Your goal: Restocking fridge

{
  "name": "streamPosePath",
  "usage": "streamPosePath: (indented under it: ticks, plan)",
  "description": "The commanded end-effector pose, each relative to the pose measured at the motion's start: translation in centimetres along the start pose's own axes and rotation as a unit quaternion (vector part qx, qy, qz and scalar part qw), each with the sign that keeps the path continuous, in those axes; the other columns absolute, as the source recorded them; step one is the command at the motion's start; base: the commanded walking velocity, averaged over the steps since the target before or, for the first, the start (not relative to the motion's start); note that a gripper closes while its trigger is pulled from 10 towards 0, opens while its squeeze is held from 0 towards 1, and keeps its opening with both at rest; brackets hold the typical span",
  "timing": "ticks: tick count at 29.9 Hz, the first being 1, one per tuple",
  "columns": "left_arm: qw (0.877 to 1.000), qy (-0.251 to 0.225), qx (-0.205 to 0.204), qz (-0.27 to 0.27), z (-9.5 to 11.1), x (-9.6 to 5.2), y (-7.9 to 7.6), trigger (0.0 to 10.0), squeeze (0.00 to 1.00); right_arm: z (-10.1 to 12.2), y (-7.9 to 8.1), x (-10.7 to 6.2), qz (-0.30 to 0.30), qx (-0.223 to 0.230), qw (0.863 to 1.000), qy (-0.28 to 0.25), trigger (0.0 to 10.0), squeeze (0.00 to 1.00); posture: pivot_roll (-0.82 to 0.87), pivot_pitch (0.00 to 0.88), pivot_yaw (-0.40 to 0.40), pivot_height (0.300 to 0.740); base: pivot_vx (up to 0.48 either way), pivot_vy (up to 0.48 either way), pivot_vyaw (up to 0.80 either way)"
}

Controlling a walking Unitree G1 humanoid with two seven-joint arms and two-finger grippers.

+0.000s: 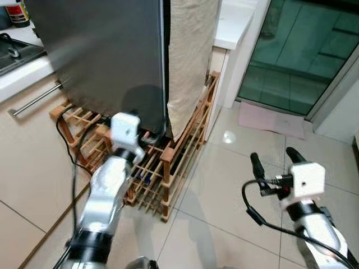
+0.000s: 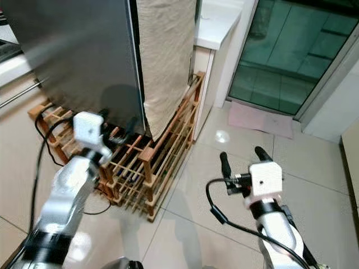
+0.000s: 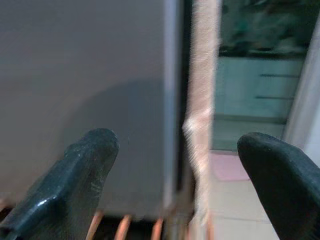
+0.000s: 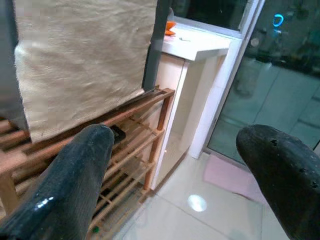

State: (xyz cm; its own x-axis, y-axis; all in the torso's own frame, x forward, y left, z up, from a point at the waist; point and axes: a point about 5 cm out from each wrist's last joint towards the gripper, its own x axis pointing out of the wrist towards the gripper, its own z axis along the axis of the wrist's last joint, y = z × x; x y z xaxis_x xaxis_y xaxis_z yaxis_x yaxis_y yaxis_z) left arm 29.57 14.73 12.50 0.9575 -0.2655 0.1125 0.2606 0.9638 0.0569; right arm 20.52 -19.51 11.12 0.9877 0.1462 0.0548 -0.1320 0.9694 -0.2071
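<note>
Two grippers are seen with jaws spread: the left gripper (image 3: 175, 165) is held up near the grey fridge (image 1: 106, 56) door's bottom edge, the right gripper (image 1: 275, 159) over floor tiles (image 1: 224, 185).

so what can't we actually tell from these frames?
- Fridge contents: door shut, top cropped by the head views' upper edge.
- Fridge side: covered by the beige cloth.
- Items on the wooden rack: behind slats and the left arm, too small.
- Left pincer: open, fingers blurred in the left head view.
- Beyond the glass door: dim reflections.
- Right pincer: open, holding nothing.
</note>
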Motion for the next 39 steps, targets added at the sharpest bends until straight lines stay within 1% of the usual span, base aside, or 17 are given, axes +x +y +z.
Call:
streamPosePath:
  ticks: [1,2,3,4,5,6,7,9,11,16,17,24,28,30,33,38,39]
  plan:
    - [1.000,-0.001,0.007,0.004,0.4,-0.1,0.0,10.0,0.00,0.4,-0.3,-0.3,0.009,-0.018,1.000,-0.010,10.0,0.00,-0.11,0.000,0.016,0.711,0.000,0.000,0.00]
    - [1.000,0.014,-0.003,0.003,0.5,-2.5,0.6,10.0,0.00,0.2,-1.2,-1.2,-0.005,-0.021,1.000,0.000,10.0,0.00,-0.11,0.000,0.015,0.711,0.000,0.000,0.00]
    - [1.000,0.018,-0.010,-0.007,0.9,-4.1,0.4,10.0,0.00,0.3,-2.1,-1.6,-0.046,-0.007,0.999,0.004,10.0,0.00,-0.10,0.000,0.007,0.711,0.000,0.000,0.00]
    - [1.000,0.018,-0.010,-0.007,0.9,-4.1,0.4,10.0,0.00,0.3,-2.1,-1.6,-0.046,-0.007,0.999,0.004,10.0,0.00,-0.10,0.000,0.007,0.711,0.000,0.000,0.00]
    - [1.000,0.019,-0.013,-0.009,1.1,-4.5,0.3,10.0,0.00,0.4,-2.4,-1.7,-0.059,-0.005,0.998,0.004,10.0,0.00,-0.10,0.000,0.007,0.711,0.000,0.000,0.00]
    - [1.000,0.019,-0.013,-0.009,1.1,-4.5,0.3,10.0,0.00,0.4,-2.4,-1.7,-0.059,-0.005,0.998,0.004,10.0,0.00,-0.10,0.000,0.007,0.711,0.000,0.000,0.00]
    - [1.000,0.017,-0.014,-0.019,1.5,-4.4,-0.3,10.0,0.00,0.4,-2.2,-1.7,-0.071,0.000,0.997,0.005,10.0,0.00,-0.10,0.000,0.001,0.711,0.000,0.000,0.00]
    - [0.999,0.012,-0.023,-0.035,1.7,-4.0,-1.2,10.0,0.00,0.3,-1.5,-1.8,-0.063,0.002,0.998,0.009,10.0,0.00,-0.10,0.000,0.000,0.711,0.000,0.000,0.00]
    - [0.999,0.011,-0.031,-0.041,1.7,-3.8,-1.7,10.0,0.00,0.2,-1.3,-1.9,-0.062,0.002,0.998,0.009,10.0,0.00,-0.10,0.000,-0.001,0.711,0.000,0.000,0.00]
    - [0.998,0.005,-0.040,-0.042,2.3,-3.4,-2.1,10.0,0.00,0.2,-1.3,-1.7,-0.065,0.003,0.998,0.010,10.0,0.00,-0.10,0.000,0.000,0.711,0.355,0.000,0.00]
    - [0.998,-0.001,-0.040,-0.049,2.7,-3.1,-2.4,10.0,0.00,0.1,-1.3,-1.4,-0.065,0.004,0.998,0.011,10.0,0.00,-0.10,0.000,0.000,0.711,0.480,0.000,0.00]
    - [0.997,-0.007,-0.044,-0.057,3.0,-3.2,-3.1,10.0,0.00,0.2,-1.1,-0.6,-0.059,0.004,0.998,0.006,10.0,0.00,-0.10,0.000,-0.005,0.711,0.480,0.000,0.00]
    - [0.997,-0.018,-0.031,-0.073,3.4,-2.7,-3.7,10.0,0.00,0.0,-1.2,-0.1,-0.054,-0.001,0.999,0.004,10.0,0.00,-0.09,0.000,-0.007,0.711,0.480,0.000,0.00]
    - [0.996,-0.016,-0.014,-0.087,3.4,-2.5,-4.0,10.0,0.00,0.1,-1.1,0.3,-0.052,-0.002,0.999,0.000,10.0,0.00,-0.09,0.000,-0.006,0.711,0.480,0.000,0.00]
    - [0.994,-0.012,-0.005,-0.106,3.4,-2.2,-4.5,10.0,0.00,0.1,-1.0,0.8,-0.051,-0.002,0.999,-0.003,10.0,0.00,-0.09,0.000,-0.005,0.711,0.471,0.000,0.00]
    - [0.995,-0.007,-0.009,-0.103,3.3,-1.9,-4.5,10.0,0.00,0.2,-1.2,1.1,-0.051,-0.003,0.999,-0.005,10.0,0.00,-0.09,0.000,-0.006,0.711,0.469,0.000,0.00]
    - [0.995,-0.010,-0.010,-0.101,3.5,-1.7,-4.4,10.0,0.00,0.2,-1.4,1.2,-0.052,-0.005,0.999,-0.006,10.0,0.00,-0.09,0.000,-0.008,0.711,0.472,0.000,0.00]
